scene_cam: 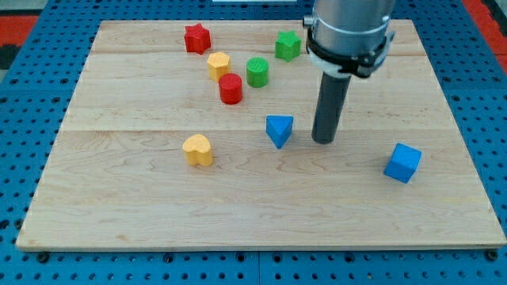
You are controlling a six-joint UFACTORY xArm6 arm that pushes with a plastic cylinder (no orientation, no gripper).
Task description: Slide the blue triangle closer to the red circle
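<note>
My tip point(323, 141) sits just right of the blue triangle point(279, 129) mid-table point(119, 190), no pincer on this rod to open or close, so I want to swing lower-right and push up-left toward the red circle point(230, 89), steering off the green circle point(257, 72).

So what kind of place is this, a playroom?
More likely a robot test bench: a wooden board on a blue pegboard, toy blocks like the blue triangle and red circle, and my tip beside them.
</note>
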